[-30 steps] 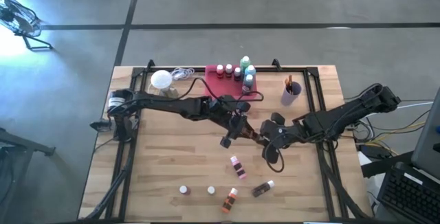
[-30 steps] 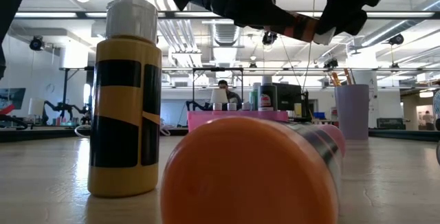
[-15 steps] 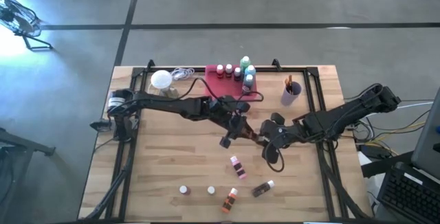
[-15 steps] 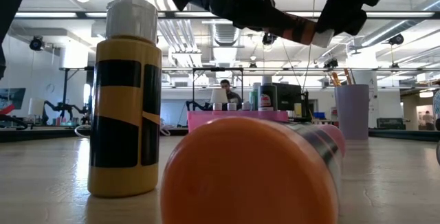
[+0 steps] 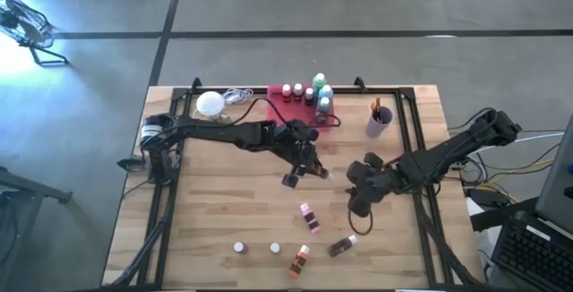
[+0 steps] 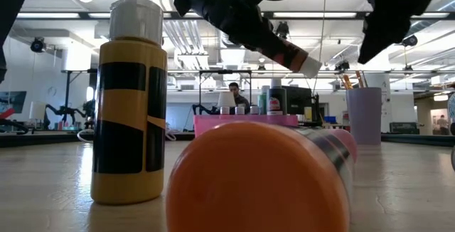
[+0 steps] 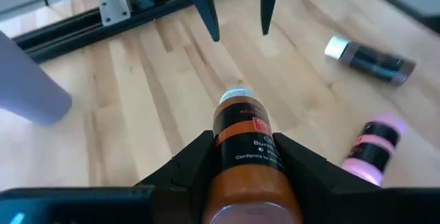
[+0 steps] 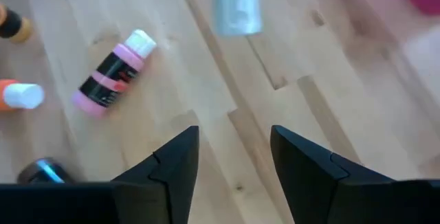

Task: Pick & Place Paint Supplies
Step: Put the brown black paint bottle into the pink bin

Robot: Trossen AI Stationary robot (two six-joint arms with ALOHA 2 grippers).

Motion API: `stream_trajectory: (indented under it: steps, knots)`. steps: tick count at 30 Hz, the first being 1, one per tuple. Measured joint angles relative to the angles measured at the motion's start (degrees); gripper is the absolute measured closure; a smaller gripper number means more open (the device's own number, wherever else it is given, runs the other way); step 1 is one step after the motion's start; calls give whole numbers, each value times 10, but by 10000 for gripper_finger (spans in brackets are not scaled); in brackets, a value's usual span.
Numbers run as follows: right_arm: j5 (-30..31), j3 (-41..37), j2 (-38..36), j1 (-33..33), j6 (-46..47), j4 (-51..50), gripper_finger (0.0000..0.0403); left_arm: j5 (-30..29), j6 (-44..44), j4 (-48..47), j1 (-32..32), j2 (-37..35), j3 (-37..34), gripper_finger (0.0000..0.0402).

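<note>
Right gripper (image 5: 354, 210) has let go and backed off toward 5 o'clock; we see its fingers spread with nothing between them. Left gripper (image 7: 240, 157) has pulled the brown bottle (image 7: 246, 152) toward 11 o'clock, away from the right arm, and is pinching it, white cap pointing out past the fingertips, lifted above the wooden table (image 5: 224, 211).

Pink tray (image 5: 279, 102) sits at 12 o'clock on the table, holding red, green and blue bottles. Purple cup (image 5: 379, 120) with brushes at 1 o'clock. White globe lamp (image 5: 209, 103) at 11 o'clock.

Loose bottles lie at 6 o'clock: pink bottle (image 5: 310, 218), dark bottle (image 5: 342, 246), orange bottle (image 5: 298, 260), plus two upright small ones (image 5: 240, 248) nearby.
</note>
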Motion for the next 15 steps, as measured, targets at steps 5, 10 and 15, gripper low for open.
stream_trajectory:
  steps: [5, 10, 15]
  knots:
    - [140, -20, 0, 62, 50, 1, 245, 73, -59, 85, 19, -1, -30, 266]
    - [333, -47, 0, 132, 128, 2, 262, 84, -133, 311, 30, -1, -112, 266]
    - [541, -72, 0, 187, 193, 6, 275, 86, -231, 642, 32, -1, -191, 266]
